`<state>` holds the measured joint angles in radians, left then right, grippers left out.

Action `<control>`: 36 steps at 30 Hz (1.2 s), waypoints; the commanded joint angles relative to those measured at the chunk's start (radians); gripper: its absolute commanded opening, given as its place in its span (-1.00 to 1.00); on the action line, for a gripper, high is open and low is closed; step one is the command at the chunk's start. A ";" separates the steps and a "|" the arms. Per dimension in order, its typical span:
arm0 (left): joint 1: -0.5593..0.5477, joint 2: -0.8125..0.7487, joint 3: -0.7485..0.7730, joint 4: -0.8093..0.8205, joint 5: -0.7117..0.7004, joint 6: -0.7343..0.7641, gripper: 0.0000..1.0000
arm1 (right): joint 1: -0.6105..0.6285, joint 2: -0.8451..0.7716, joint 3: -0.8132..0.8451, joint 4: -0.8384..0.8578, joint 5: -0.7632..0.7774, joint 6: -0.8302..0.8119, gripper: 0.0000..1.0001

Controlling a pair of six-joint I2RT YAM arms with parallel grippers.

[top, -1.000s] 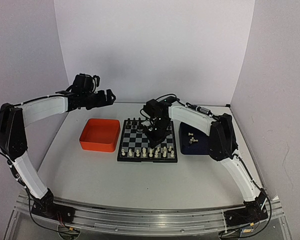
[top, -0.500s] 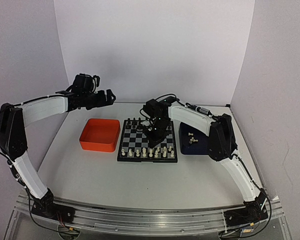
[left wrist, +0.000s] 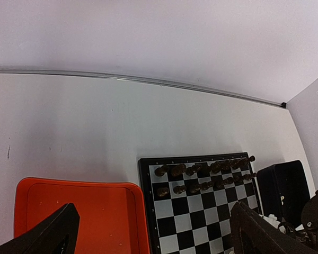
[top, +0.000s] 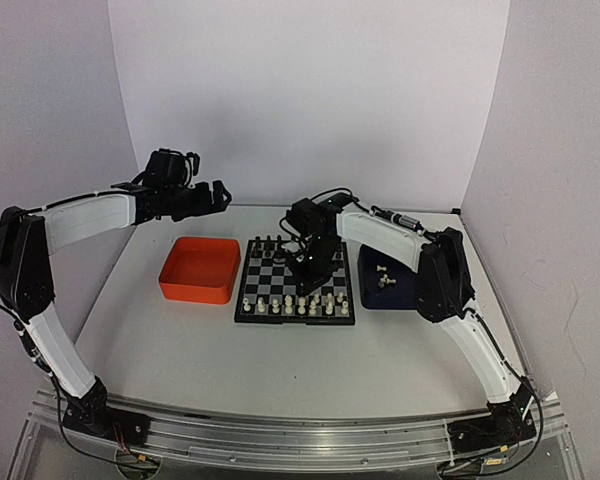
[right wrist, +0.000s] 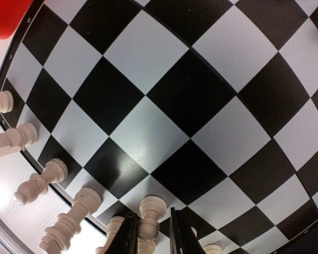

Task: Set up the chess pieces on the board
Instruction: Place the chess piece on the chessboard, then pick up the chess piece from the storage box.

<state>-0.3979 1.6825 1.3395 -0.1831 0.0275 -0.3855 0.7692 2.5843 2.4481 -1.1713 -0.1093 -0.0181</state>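
Right pincer (right wrist: 151, 214) low over the board (right wrist: 191, 100), straddling a white pawn (right wrist: 151, 203), clamped or loose I cannot tell, left pincer (left wrist: 152, 211) spread wide, high off the board's left

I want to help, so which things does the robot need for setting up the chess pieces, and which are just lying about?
For the job: white chess pieces, chessboard, right gripper around a white pawn.

Just lying about: orange tray, dark blue tray, black chess pieces on the far rows, open left gripper.
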 commanded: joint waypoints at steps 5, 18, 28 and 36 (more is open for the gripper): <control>0.006 -0.043 0.000 0.021 0.019 0.014 1.00 | 0.005 -0.020 0.021 -0.012 -0.027 0.010 -0.55; 0.007 -0.046 0.003 0.048 0.025 0.018 0.99 | 0.005 -0.125 0.035 0.015 -0.035 0.046 -0.21; 0.007 -0.026 0.026 0.079 0.006 0.000 0.99 | -0.001 -0.283 -0.008 0.085 0.118 -0.014 0.45; 0.006 0.020 0.077 0.125 -0.018 -0.025 0.99 | -0.124 -0.458 -0.203 0.138 0.205 -0.024 0.68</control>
<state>-0.3977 1.6834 1.3440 -0.1288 0.0387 -0.3940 0.7381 2.2268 2.3274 -1.0671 0.0296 -0.0362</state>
